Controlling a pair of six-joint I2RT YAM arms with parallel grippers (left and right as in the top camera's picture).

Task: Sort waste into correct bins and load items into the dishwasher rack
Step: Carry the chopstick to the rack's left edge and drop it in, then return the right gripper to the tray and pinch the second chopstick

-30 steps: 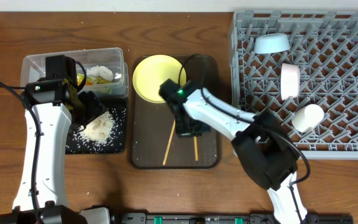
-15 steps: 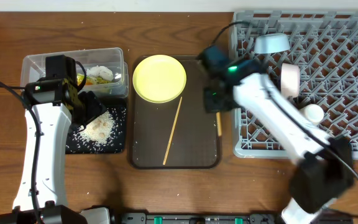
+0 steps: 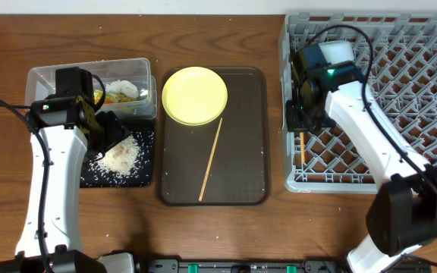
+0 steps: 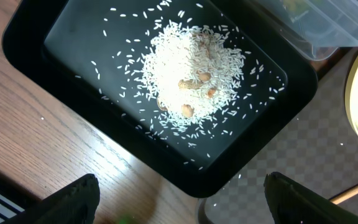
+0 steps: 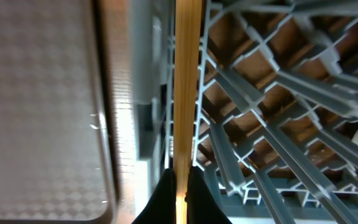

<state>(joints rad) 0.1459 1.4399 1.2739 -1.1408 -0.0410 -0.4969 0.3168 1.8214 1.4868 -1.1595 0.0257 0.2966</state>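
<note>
Wooden chopstick (image 5: 188,74) pinched between the nearly closed tips of the right end effector (image 5: 179,182). Stick runs 12-to-6 along the 9 o'clock edge of the large grey plastic dishwasher rack (image 3: 370,182); contact with the lattice unclear. Rack sits at 3 o'clock of the brown serving tray (image 3: 249,189). On that tray: second wooden chopstick (image 3: 211,159) lying slantwise, round yellow plate (image 3: 194,95) toward 11 o'clock. Left end effector (image 4: 185,199) spread wide, gripping nothing, above the shallow black rectangular tray (image 4: 30,56) holding off-white rice scraps (image 4: 191,81).
</note>
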